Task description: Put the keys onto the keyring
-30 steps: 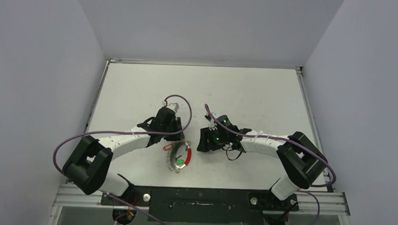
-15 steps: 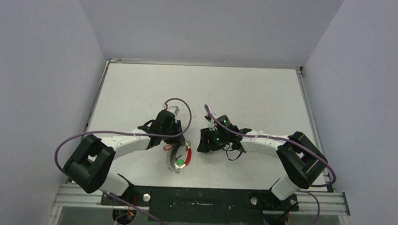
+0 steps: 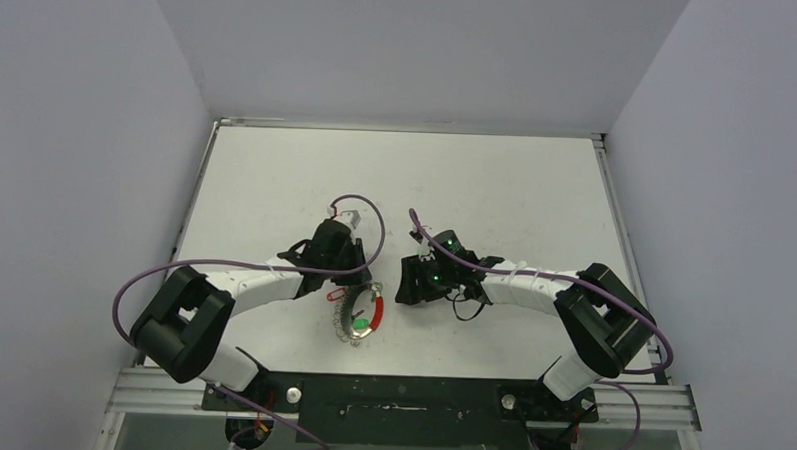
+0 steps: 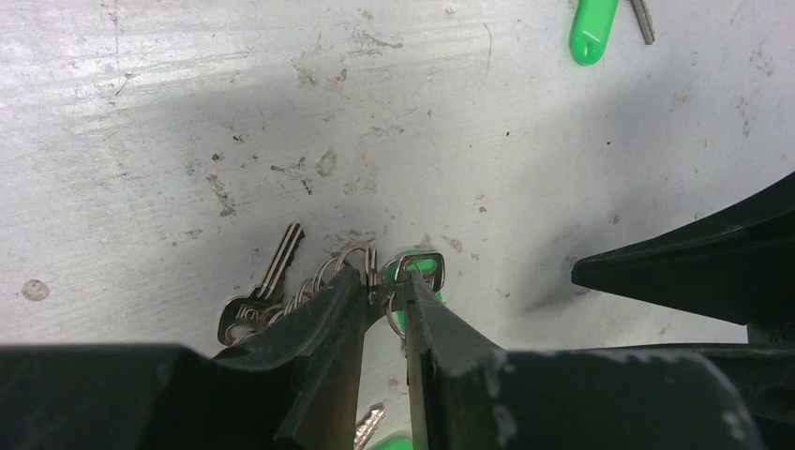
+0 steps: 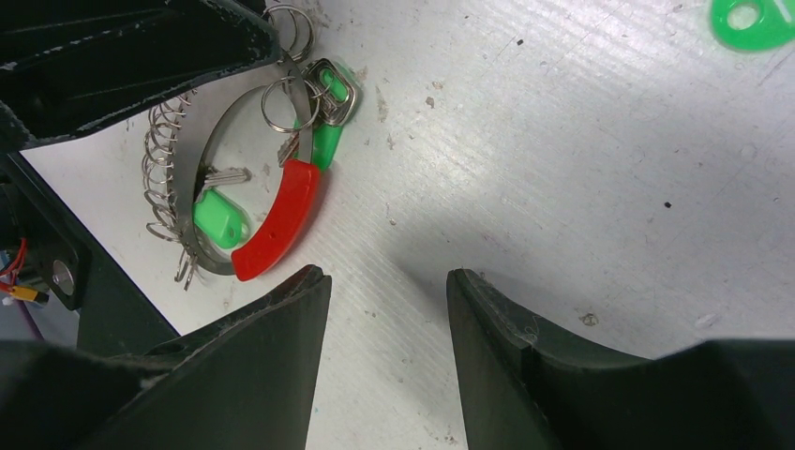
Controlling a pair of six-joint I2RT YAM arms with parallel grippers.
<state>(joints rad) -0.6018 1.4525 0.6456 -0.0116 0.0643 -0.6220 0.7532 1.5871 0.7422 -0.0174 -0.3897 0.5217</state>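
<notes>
The keyring [image 3: 375,310], with its red arc [image 5: 281,217] and fringe of silver loops [image 4: 323,272], lies on the table between the arms. My left gripper [image 4: 384,279] is shut on the ring's metal at its top edge; it also shows in the top view [image 3: 351,276]. A green-tagged key [image 5: 221,217] lies inside the ring and another green tag [image 5: 325,142] hangs at its top. A bare silver key [image 4: 272,281] lies by the loops, and a red key tag [image 3: 336,294] lies left of the ring. My right gripper [image 5: 386,281] is open and empty, just right of the ring.
A loose green-tagged key [image 4: 592,28] lies on the table beyond the ring; it also shows in the right wrist view [image 5: 755,19]. The right gripper [image 3: 402,285] sits close to the left one. Walls close in the table [image 3: 496,178] at the back and sides.
The left arm has shifted slightly while holding the ring. The keyring and the right arm stay in nearly the same place.
</notes>
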